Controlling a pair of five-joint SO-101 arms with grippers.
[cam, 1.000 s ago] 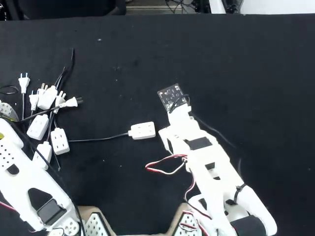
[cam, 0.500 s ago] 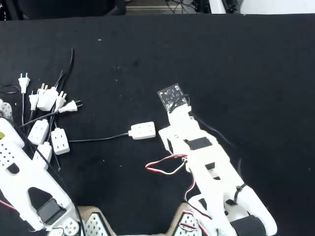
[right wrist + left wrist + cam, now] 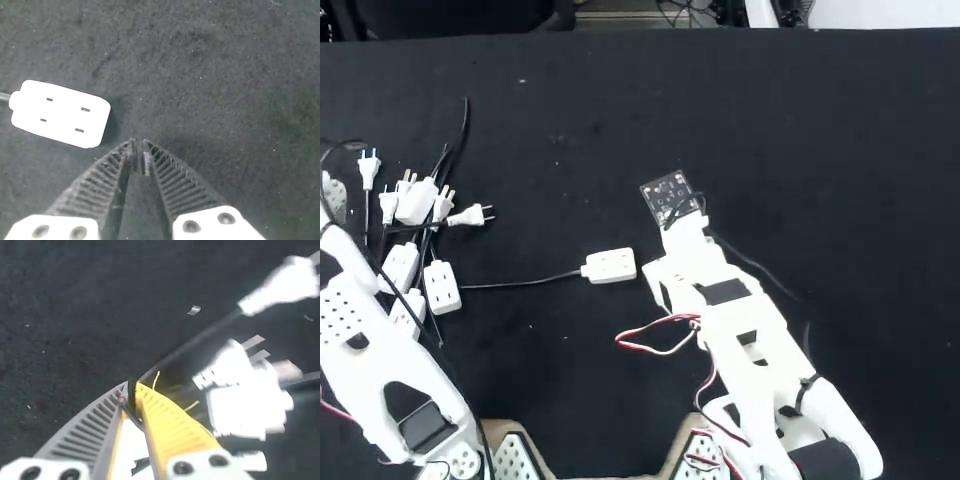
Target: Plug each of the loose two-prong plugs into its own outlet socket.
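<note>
A tangle of white two-prong plugs (image 3: 417, 200) and outlet sockets (image 3: 441, 286) with black cords lies at the table's left. My left gripper (image 3: 131, 394) is at the table's left edge beside that tangle, shut on a thin black cord (image 3: 190, 344). The cord runs to a white plug (image 3: 287, 282), and blurred plugs with prongs (image 3: 245, 390) lie close by. One white outlet socket (image 3: 610, 265) lies alone near the middle, its cord trailing left. My right gripper (image 3: 138, 149) is shut and holds nothing, just beside that socket (image 3: 60, 114).
The left arm (image 3: 365, 340) covers the table's front left corner and the right arm (image 3: 740, 330) runs from the front toward the middle. A looped red and white wire (image 3: 655, 340) hangs off the right arm. The black table (image 3: 800, 140) stretches bare to the back and right.
My left gripper has moved toward the back along the left edge, lifting a loop of black cord. The plugs and sockets in the tangle shifted slightly. The right arm has not moved.
</note>
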